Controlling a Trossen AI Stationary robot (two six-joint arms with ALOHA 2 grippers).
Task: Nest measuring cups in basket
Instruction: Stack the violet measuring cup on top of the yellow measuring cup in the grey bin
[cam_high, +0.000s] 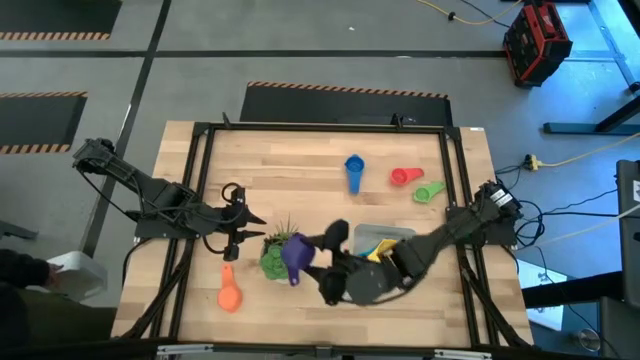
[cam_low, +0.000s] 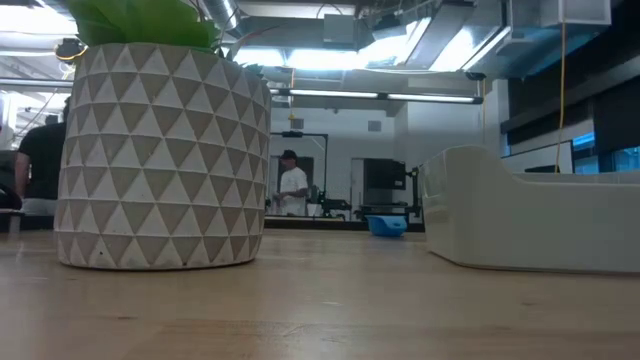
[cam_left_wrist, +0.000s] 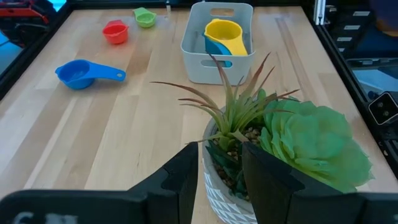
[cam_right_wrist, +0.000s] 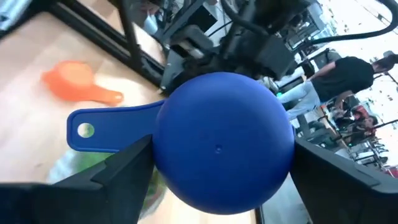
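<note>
Opaque grey plastic forms the basket (cam_high: 385, 236), which sits in the lower right part of the counter (cam_high: 300, 170) in the high view. Inside it lie two nested measuring cups: a yellow cup (cam_left_wrist: 225, 34) resting in a teal cup (cam_left_wrist: 214, 47), as the left wrist view shows.

Counted over the pictures, seven cups are visible. Two are in the basket. A blue cup (cam_high: 354, 172), a red cup (cam_high: 402, 177) and a green cup (cam_high: 430, 191) lie apart from one another on bare wood in the upper right of the counter. An orange cup (cam_high: 230, 292) lies at lower left. The seventh, a purple-blue cup (cam_high: 295, 256), is off the counter, grasped by the right gripper (cam_high: 318, 252) just left of the basket and above the plant; in the right wrist view its round bowl fills the space between the wide-set jaws, handle pointing to the frame's left.

One potted plant (cam_high: 276, 250) stands in a white pot with a triangle pattern (cam_low: 160, 155), left of the basket.

The left gripper (cam_high: 250, 228) hovers beside the plant at centre left, its jaws narrowly parted and holding nothing.
</note>
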